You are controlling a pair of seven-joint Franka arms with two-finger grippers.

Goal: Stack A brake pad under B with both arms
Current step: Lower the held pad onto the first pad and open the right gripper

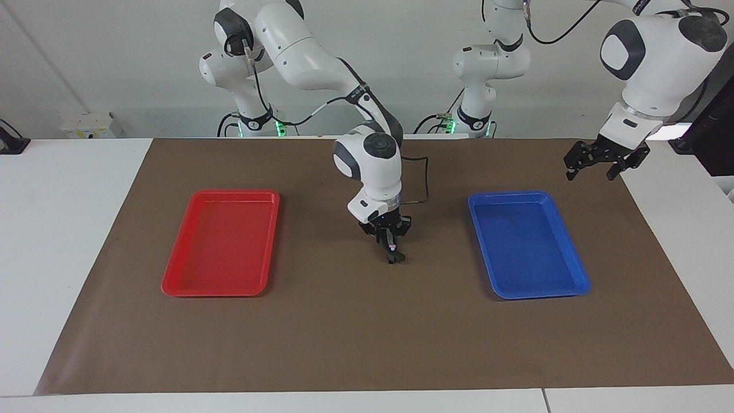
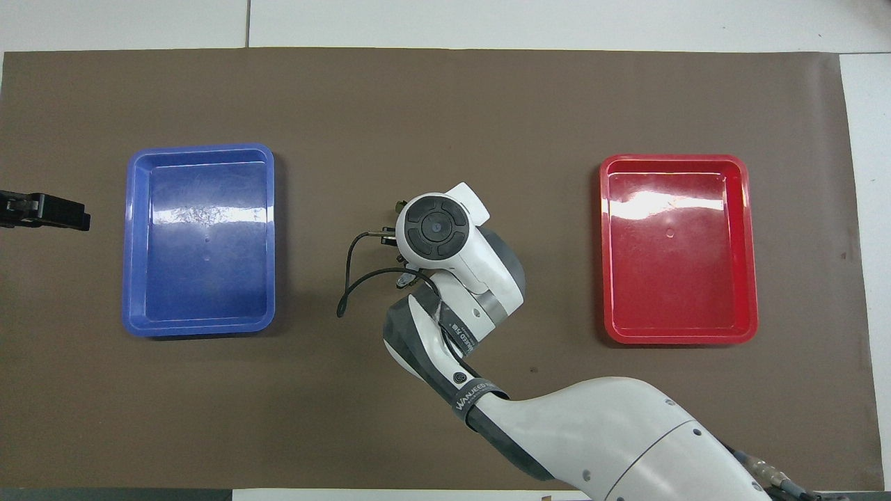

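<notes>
Blue tray (image 1: 527,244): lies toward the left arm's end of the brown mat (image 1: 344,338); nothing shows in it.
Red tray (image 1: 221,244): toward the right arm's end; nothing shows in it.
Right gripper (image 1: 392,257): low over the mat's middle between the trays, fingertips together on a small dark piece (image 1: 394,258); whether this is the A brake pad or B, I cannot tell.
View from above: the right arm's wrist hides that gripper and the piece.
Left gripper (image 1: 596,165): raised over the mat's edge near the blue tray, fingers spread, holding nothing.
Count: two trays, two arms, one mat.
</notes>
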